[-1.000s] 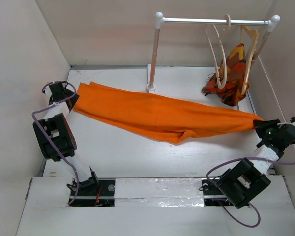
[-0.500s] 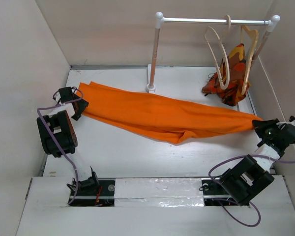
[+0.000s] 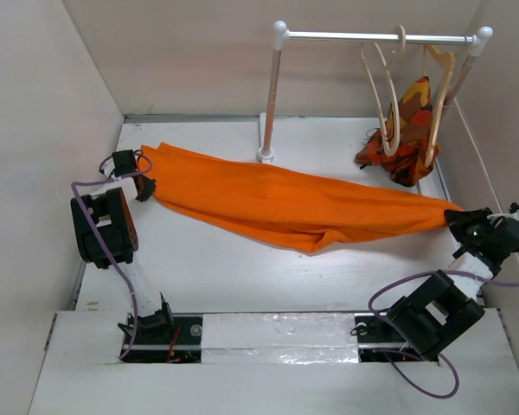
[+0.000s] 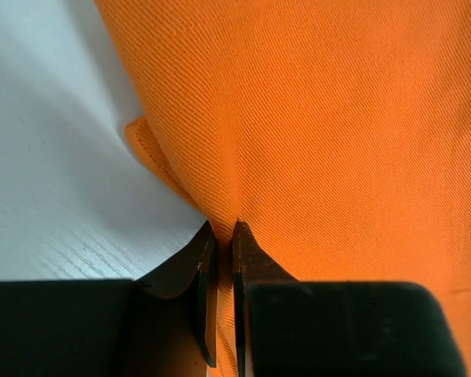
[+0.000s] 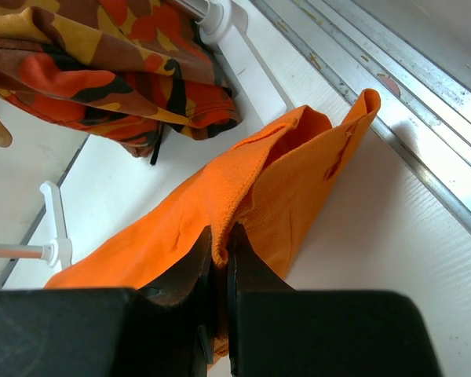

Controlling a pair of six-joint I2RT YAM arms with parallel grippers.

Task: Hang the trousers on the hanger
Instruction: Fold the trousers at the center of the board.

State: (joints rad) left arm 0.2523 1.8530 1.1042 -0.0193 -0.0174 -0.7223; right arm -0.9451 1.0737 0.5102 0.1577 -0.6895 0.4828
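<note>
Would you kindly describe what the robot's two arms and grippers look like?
The left arm and right arm have black blocky housings on white links, each with a looping purple cable. The left gripper and right gripper each have two black tapered fingers.

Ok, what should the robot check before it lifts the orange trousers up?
1. Left fingers shut on one end of the trousers: ok.
2. Right fingers shut on the other end: ok.
3. Trousers lying stretched long between both arms: ok.
4. Hanger hooked on the rail: ok.
5. Patterned garment clear of the hanger: cannot tell.
</note>
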